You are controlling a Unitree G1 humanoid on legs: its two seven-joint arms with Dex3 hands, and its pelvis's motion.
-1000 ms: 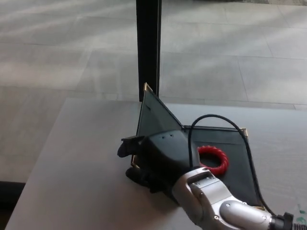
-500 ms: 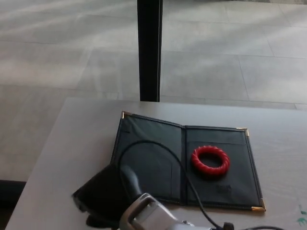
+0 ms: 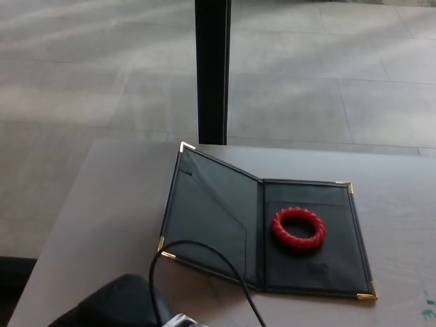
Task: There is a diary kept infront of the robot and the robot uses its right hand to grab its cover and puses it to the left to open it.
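- Centre of the frame, on a pale grey table (image 3: 102, 204): dark diary (image 3: 262, 228), lying open, gold metal corners showing.
- Left cover (image 3: 208, 214) tilted up a little off the table, not flat.
- On the right-hand inner page: red twisted ring (image 3: 298, 228), resting flat.
- Bottom left edge of the frame: black right hand (image 3: 112, 306), mostly cut off, clear of the diary; open or closed, cannot tell.
- From the hand, black cable (image 3: 204, 262) arching over the diary's lower left corner.
- Top centre, beyond the table: black post (image 3: 212, 68) on a tiled floor (image 3: 327, 82).

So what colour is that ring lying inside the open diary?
The ring is bright red with a twisted, rope-like pattern, lying on the right-hand page of the dark diary; the head view shows it clearly.
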